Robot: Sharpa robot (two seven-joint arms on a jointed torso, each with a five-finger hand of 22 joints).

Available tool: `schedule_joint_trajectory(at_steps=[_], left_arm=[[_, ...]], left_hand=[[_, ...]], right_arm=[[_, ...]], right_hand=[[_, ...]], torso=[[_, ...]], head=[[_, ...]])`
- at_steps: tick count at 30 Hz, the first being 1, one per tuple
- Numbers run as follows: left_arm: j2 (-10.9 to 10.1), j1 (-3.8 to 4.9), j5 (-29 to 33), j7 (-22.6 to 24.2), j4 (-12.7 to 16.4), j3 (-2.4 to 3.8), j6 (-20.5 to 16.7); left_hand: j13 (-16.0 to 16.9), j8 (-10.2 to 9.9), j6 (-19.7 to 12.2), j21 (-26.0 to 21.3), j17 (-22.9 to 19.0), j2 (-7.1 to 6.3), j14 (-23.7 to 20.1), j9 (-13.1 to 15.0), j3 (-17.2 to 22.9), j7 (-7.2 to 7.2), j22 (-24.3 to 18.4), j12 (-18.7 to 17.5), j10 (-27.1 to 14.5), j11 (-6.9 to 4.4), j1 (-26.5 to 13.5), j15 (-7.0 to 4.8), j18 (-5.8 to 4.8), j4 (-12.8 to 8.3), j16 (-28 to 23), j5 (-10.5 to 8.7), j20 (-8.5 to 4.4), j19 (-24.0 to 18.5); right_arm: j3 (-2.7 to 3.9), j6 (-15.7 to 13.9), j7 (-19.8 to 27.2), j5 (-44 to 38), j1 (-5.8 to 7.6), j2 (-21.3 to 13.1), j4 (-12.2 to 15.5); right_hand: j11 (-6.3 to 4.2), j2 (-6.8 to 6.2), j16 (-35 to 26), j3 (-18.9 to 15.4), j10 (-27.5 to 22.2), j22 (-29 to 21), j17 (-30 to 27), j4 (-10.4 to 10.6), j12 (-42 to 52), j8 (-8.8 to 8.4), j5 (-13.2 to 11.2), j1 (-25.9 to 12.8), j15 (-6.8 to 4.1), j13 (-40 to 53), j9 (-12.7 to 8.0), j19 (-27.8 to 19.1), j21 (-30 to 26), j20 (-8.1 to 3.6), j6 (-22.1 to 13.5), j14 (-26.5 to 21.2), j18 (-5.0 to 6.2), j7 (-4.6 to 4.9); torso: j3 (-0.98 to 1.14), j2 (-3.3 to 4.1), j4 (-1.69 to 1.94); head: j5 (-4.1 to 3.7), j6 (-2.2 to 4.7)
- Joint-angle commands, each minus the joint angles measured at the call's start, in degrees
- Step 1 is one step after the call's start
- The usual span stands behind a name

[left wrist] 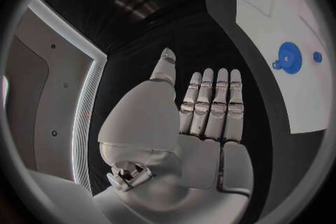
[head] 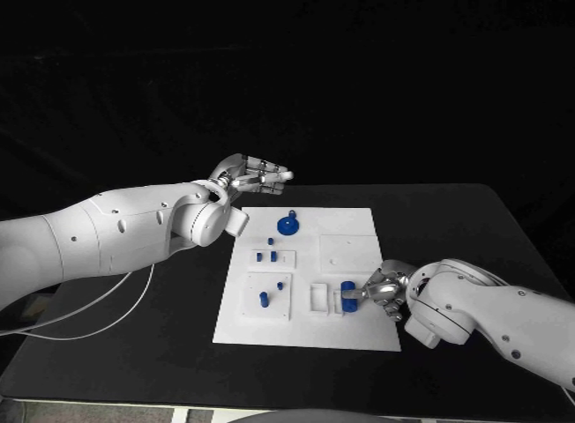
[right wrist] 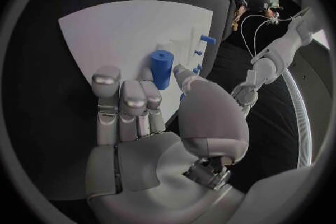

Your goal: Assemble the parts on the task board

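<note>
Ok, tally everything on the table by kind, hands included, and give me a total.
hands, left hand and right hand: 2
task board: 1
blue round disc: 1
blue cylinder: 1
small blue pegs, as far as they can be told apart: 5
Total: 10

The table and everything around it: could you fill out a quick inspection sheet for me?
Surface: black table, white task board in its middle.
Job's things: small blue parts on the board; a round blue piece at the far end, a blue cylinder at the near end.
Clutter: nothing seen.
Hands: left hand open, off the board's far corner; right hand at the cylinder, grip unclear.
Cables: white cables under the left arm.
Surroundings: dark.
</note>
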Motion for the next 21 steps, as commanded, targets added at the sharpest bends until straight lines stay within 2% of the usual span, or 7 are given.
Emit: schedule_joint_trajectory(at_steps=[1,7,12,18,21], left_arm=[[0.0,0.0,0.6,0.8,0.3,0.04,1.0],[0.0,0.01,0.6,0.8,0.5,0.04,1.2],[-0.1,0.01,0.6,0.7,0.7,0.04,1.3],[-0.2,0.02,0.6,0.5,0.7,0.05,1.6],[-0.2,0.02,0.6,0.4,0.7,0.05,1.6]], left_hand=[[0.0,-0.1,-0.3,0.1,-0.1,-0.18,0.1,0.0,0.0,0.19,-0.1,0.1,-0.3,0.0,-0.6,0.33,0.28,0.3,-0.3,-0.09,0.09,0.4],[0.0,-0.1,-0.3,0.2,-0.1,-0.24,0.1,0.0,0.1,0.22,-0.1,0.1,-0.3,0.0,-0.6,0.32,0.33,0.4,-0.3,0.03,0.1,0.5],[0.0,-0.1,-0.3,0.2,-0.1,-0.24,0.1,0.0,0.1,0.22,-0.1,0.1,-0.3,0.0,-0.6,0.32,0.33,0.4,-0.3,0.03,0.1,0.5],[0.0,-0.1,-0.2,0.1,-0.1,-0.19,0.1,0.0,0.2,0.42,-0.2,0.1,-0.3,-0.01,-0.5,0.33,0.33,0.2,-0.3,0.4,0.11,0.5],[0.0,-0.1,-0.2,0.1,-0.1,-0.19,0.1,0.0,0.2,0.42,-0.2,0.1,-0.3,-0.01,-0.5,0.33,0.33,0.2,-0.3,0.41,0.11,0.5]], right_arm=[[-0.44,-0.2,-0.5,-0.7,-0.33,0.5,-1.0],[-0.65,-0.2,-0.4,-0.7,-0.33,1.7,-2.0],[-1.08,0.0,-0.4,-0.2,-0.34,2.5,-2.6],[-1.42,0.0,-0.4,0.3,-0.35,2.8,-2.8],[-1.5,-0.1,-0.4,0.6,-0.35,2.8,-2.9]], right_hand=[[-0.02,0.21,0.0,0.3,0.6,2.7,0.1,-0.4,-0.2,-0.42,-0.3,0.4,0.32,0.1,-0.4,3.0,0.0,0.32,-0.3,0.2,0.28,0.06],[-0.01,0.71,-0.1,0.6,0.6,3.0,0.2,-1.2,-0.2,-0.39,-0.2,0.4,0.35,0.3,-0.4,3.0,-0.1,0.38,-0.1,0.2,0.33,0.04],[-0.09,1.41,-0.1,1.1,0.7,3.2,0.3,-2.3,-0.2,-0.43,-0.1,0.6,0.33,0.5,-0.3,3.0,-0.1,0.4,0.4,0.3,0.34,-0.08],[-0.16,2.29,-0.1,1.7,0.7,3.4,0.2,-4.7,-0.3,-0.45,0.2,0.4,0.29,0.5,-0.2,3.1,-0.2,0.38,0.9,0.3,0.3,-0.19],[-0.18,2.49,-0.1,1.8,0.6,3.4,0.2,-5.7,-0.4,-0.46,2.6,0.5,0.28,0.5,-0.2,3.1,-0.3,0.38,1.0,0.3,0.3,-0.21]], torso=[[0.0,0.08,-0.09],[0.0,0.09,-0.1],[-0.01,0.09,-0.11],[-0.07,0.12,-0.16],[-0.11,0.15,-0.16]], head=[[0.14,-0.12],[0.14,-0.37],[0.34,-0.65],[0.46,-0.77],[0.52,-0.72]])
